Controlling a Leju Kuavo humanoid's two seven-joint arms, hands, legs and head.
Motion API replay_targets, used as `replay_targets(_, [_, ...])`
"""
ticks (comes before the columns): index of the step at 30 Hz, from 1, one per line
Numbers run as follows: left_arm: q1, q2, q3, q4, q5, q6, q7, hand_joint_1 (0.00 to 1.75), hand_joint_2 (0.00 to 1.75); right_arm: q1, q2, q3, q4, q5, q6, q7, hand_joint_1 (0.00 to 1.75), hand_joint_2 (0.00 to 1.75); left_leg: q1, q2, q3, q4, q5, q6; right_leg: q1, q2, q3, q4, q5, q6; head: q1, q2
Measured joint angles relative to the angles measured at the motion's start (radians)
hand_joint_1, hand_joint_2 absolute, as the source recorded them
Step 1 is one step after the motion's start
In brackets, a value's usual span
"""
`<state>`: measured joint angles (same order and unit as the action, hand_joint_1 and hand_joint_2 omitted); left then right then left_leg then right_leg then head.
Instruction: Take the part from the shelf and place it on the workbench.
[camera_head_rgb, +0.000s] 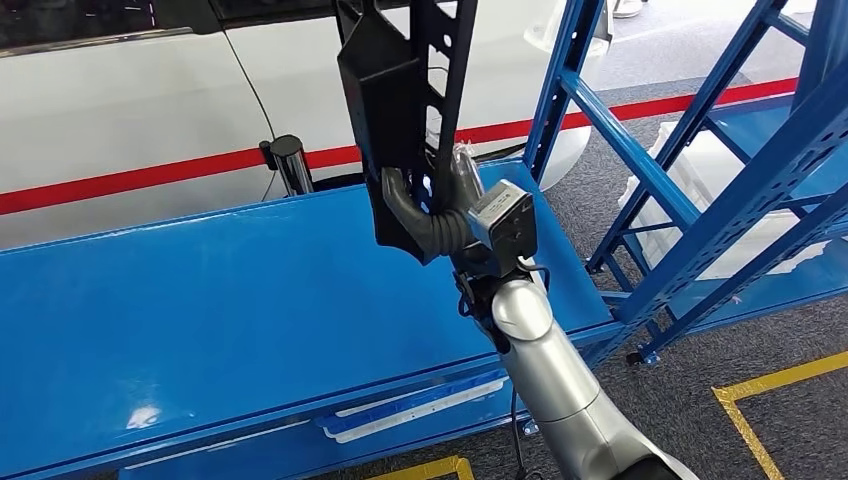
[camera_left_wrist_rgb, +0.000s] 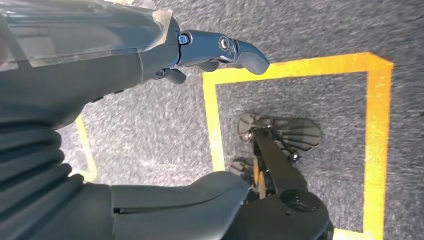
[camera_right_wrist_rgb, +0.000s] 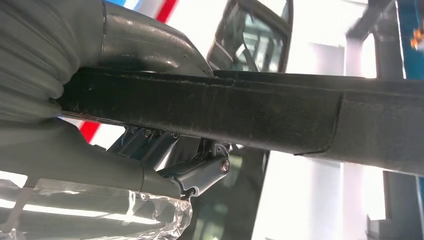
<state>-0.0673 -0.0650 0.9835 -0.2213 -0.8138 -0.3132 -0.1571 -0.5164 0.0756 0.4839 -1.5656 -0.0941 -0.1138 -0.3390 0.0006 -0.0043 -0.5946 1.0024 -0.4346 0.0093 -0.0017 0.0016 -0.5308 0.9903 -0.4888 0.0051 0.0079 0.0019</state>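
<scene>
One part (camera_head_rgb: 400, 110) is seen: a long black piece, matt and slightly fuzzy in the right wrist view (camera_right_wrist_rgb: 280, 112), made of a solid tapered panel joined to a flat bar pierced by a row of square cut-outs. It is held upright, lifted clear above the blue workbench (camera_head_rgb: 200, 310) near its right end. It is gripped at its lower end by the right hand (camera_head_rgb: 440, 215), whose grey thumb and fingers are wrapped around it. The left hand (camera_left_wrist_rgb: 150, 60) is seen over grey carpet marked with yellow tape (camera_left_wrist_rgb: 295, 67); nothing is held in it, and its fingers (camera_left_wrist_rgb: 235, 50) are extended. One blue shelf (camera_head_rgb: 720, 170) stands to the right of the workbench, and one white car (camera_head_rgb: 130, 110) is parked behind it.
</scene>
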Motion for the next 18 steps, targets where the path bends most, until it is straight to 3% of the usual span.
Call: replay_targets(18, [0.000,0.003,0.026,0.000,0.009,0.000,0.012,0.00,1.75,0.084,-0.036,0.055,-0.005,0.000,0.011,-0.037,1.75,1.75,0.000,0.000,0.000,0.000,0.000,0.000,0.000,0.000,0.000,0.000,0.000,0.000,0.000,0.000])
